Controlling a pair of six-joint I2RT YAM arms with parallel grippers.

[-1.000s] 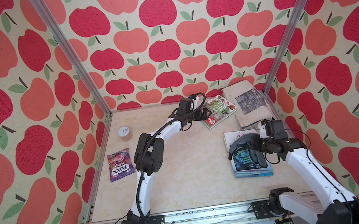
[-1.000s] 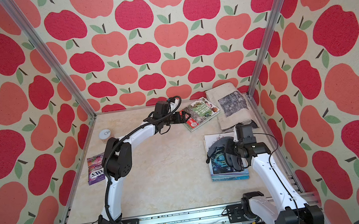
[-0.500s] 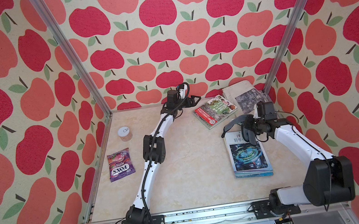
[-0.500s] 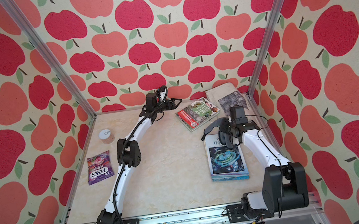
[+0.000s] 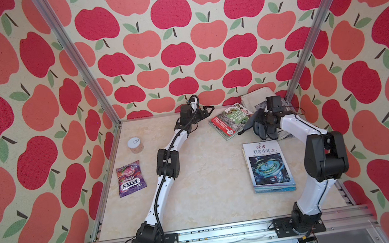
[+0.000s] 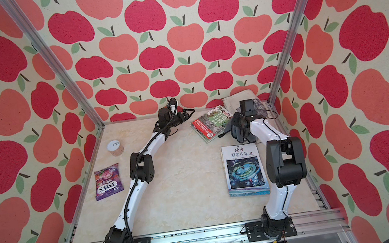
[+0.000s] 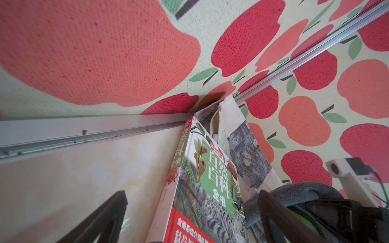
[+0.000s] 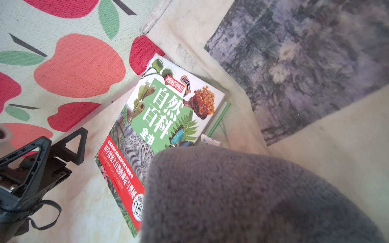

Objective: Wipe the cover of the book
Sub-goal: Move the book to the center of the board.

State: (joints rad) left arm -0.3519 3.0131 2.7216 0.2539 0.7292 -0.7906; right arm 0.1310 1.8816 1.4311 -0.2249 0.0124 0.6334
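The right gripper [image 5: 269, 121] is clenched on a grey cloth [image 5: 259, 131], held at the corner of the green book [image 5: 229, 121]. The book lies flat at the back of the bench [image 5: 209, 177], next to a canvas bag [image 5: 258, 93]. The left gripper [image 5: 205, 111] stands released just beside the book's opposite edge. Press the cloth flat on the cover and sweep across in overlapping passes. Brace the book with the left gripper if it slides

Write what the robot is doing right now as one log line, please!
left jaws: open, empty, near green book | right jaws: shut on grey cloth | cloth: at green book's edge | blue book: lying flat
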